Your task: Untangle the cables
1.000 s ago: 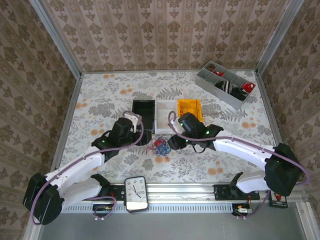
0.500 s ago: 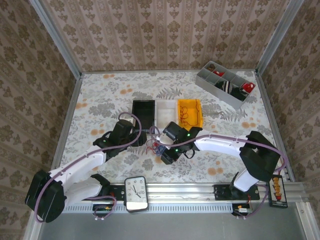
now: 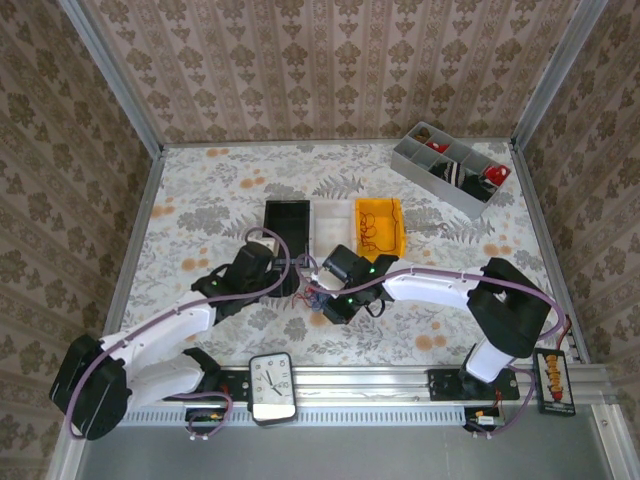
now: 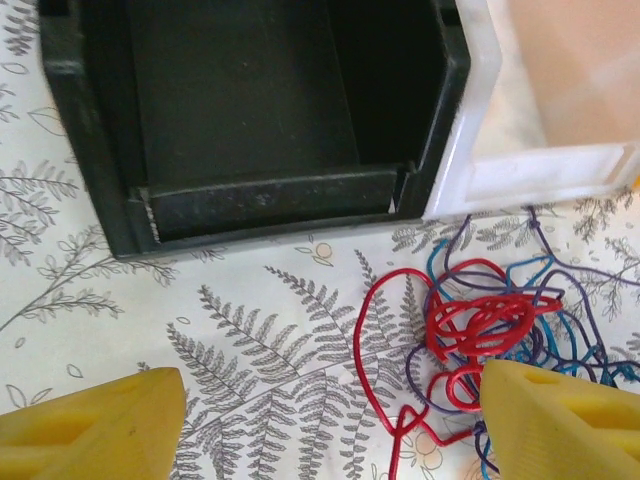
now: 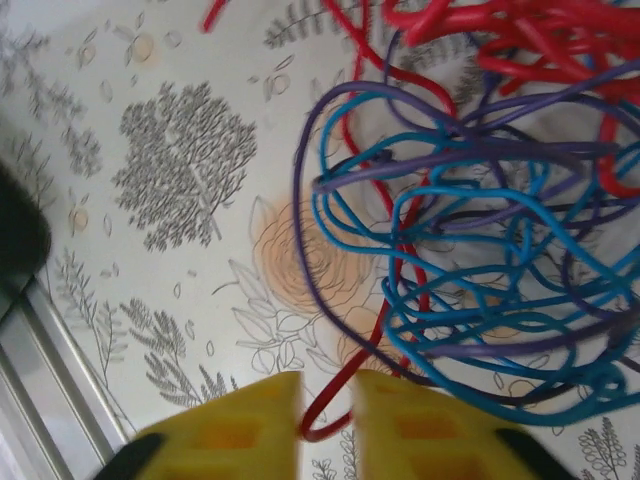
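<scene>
The cables (image 3: 317, 293) lie as a small clump of red, blue and purple wire on the floral table, just in front of the bins. In the left wrist view the clump (image 4: 490, 322) sits at the right. A red loop (image 4: 385, 350) runs out between the wide-open jaws of my left gripper (image 4: 335, 425), and the right fingertip (image 4: 560, 420) is at the clump's edge. My right gripper (image 5: 328, 405) is down at the clump's near side, its jaws nearly together on a loop of the red cable (image 5: 345, 395). Blue strands (image 5: 470, 300) and purple strands (image 5: 330, 250) spread above it.
A black bin (image 3: 287, 228), a white bin (image 3: 333, 226) and an orange bin (image 3: 379, 222) holding a thin wire stand in a row behind the clump. A grey compartment tray (image 3: 450, 168) is at the back right. A clock (image 3: 272, 385) sits on the front rail.
My right gripper has swung left onto the clump and closed its jaws around a red loop. The left gripper has crept a little toward the clump and stays open.
</scene>
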Available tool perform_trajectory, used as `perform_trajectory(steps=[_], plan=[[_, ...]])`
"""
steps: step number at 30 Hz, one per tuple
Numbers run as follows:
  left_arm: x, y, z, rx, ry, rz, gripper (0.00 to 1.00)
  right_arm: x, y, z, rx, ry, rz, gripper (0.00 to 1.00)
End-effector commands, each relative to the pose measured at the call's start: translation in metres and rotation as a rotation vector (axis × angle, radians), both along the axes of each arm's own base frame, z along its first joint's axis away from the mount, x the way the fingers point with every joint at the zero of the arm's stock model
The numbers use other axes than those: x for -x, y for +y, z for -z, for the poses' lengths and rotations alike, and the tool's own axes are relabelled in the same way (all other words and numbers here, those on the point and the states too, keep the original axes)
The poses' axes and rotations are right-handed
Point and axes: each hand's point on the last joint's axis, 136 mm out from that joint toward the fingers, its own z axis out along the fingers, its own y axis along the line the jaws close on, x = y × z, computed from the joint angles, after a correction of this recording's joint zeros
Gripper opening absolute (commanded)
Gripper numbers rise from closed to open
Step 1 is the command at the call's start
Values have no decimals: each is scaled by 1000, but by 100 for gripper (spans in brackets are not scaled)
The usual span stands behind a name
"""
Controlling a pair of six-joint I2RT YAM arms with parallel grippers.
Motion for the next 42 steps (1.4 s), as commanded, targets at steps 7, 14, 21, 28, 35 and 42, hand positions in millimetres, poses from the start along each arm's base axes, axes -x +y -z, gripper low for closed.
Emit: perform_trajectory(steps=[7,14,21,28,35,42], plan=[[2,-61,-21,45,-24,275,78,4,-7,-37,-89,-58,-12,5],[15,-98,-11,51,41,485,78,6,-24,-46,-137,-17,51,5],[38,-110,18,-18,150,632,75,-10,-42,-53,-147,-56,150,5],[51,-107,51,-86,234,678,74,-32,-71,-58,-166,-83,288,4],[46,-98,72,-156,265,644,72,-63,-121,-61,-104,-192,553,2],[49,-87,88,-144,310,595,70,-89,-211,-77,-8,-336,975,0]])
